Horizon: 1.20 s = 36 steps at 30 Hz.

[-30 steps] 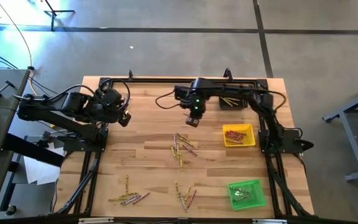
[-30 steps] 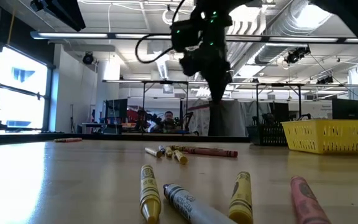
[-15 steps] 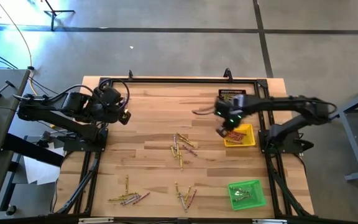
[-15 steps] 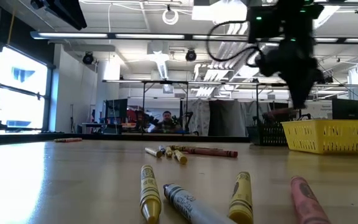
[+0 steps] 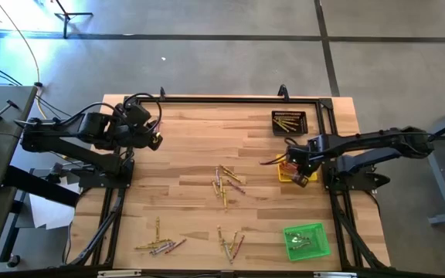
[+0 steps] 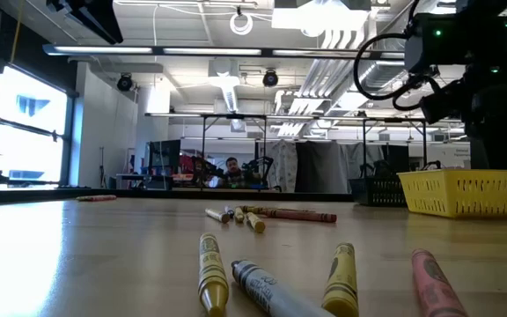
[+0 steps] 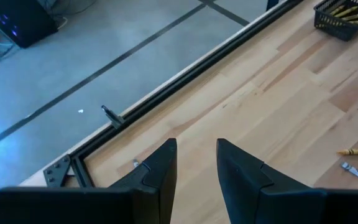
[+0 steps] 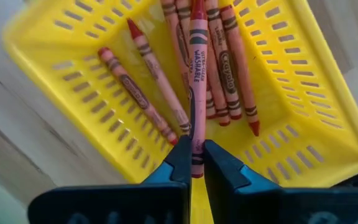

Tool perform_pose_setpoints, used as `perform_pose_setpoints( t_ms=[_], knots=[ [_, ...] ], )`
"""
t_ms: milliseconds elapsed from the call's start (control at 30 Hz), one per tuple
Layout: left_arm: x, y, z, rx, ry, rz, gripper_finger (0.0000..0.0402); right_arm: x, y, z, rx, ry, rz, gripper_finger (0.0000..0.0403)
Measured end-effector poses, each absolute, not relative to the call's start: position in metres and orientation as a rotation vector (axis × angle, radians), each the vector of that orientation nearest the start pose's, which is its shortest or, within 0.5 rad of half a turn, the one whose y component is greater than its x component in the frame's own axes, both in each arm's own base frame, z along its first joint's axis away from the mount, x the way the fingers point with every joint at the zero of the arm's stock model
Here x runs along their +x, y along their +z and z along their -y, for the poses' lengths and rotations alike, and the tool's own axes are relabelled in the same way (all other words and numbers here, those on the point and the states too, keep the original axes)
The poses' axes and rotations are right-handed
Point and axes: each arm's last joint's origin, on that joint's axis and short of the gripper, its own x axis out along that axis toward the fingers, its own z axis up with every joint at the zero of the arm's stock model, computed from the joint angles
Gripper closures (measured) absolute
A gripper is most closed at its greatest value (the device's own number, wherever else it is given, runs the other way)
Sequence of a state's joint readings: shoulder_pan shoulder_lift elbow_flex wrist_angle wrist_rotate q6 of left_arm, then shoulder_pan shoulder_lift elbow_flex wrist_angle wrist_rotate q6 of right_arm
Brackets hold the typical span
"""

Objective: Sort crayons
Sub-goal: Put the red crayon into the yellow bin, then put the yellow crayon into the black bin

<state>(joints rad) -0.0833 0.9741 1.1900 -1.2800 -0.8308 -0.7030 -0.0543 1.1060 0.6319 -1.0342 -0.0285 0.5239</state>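
Note:
My right gripper [image 5: 300, 177] points down over the yellow tray [image 5: 283, 173] at the table's right and is shut on a red crayon [image 8: 196, 74]. Several red crayons [image 8: 148, 87] lie on the tray's floor. In the low view the tray's wall [image 6: 469, 192] hides its fingertips. Loose crayons lie flat in clusters mid-table [image 5: 226, 184] and near the front edge [image 5: 159, 244] [image 5: 230, 243]. My left gripper [image 7: 196, 163] waits open above the table's far left [image 5: 156, 140]. My right gripper pinches the red crayon's blunt end [image 8: 196, 163] between its two fingers. The fingers come from above. The crayon runs on from the fingertips, its pointed end [image 8: 197, 9] over the tray's red crayons; whether it touches them I cannot tell.
A black tray [image 5: 289, 123] with yellow crayons stands at the far right. A green tray [image 5: 306, 240] stands at the near right. A dark frame [image 5: 222, 99] runs along the table's edges. Bare wood lies between the trays and the middle cluster.
My right gripper has swung from the far middle of the table toward the right edge and the near side, and has come down over the yellow tray, staying shut.

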Motion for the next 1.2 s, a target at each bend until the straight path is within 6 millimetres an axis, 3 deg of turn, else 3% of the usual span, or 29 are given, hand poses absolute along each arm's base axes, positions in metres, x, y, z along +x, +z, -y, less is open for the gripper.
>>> perform_pose_setpoints(
  t_ms=[600,733,1000,1200],
  knots=[
    [0.142,0.356,-0.009,-0.164,0.929,-0.697,0.0303,0.156,0.186,0.007,0.472,-0.364,-1.445,0.0326],
    [0.142,0.355,-0.008,-0.168,0.898,-0.722,0.0303,0.175,0.206,0.008,0.483,-0.327,-1.282,0.0325],
    [0.134,0.349,-0.008,-0.216,0.909,-0.831,0.0303,0.217,0.279,0.017,0.389,-0.444,-0.809,0.0325],
    [0.14,0.305,-0.005,-0.357,0.866,-0.96,0.0303,0.238,0.298,0.024,0.443,-0.59,-0.694,0.0325]
  ],
)
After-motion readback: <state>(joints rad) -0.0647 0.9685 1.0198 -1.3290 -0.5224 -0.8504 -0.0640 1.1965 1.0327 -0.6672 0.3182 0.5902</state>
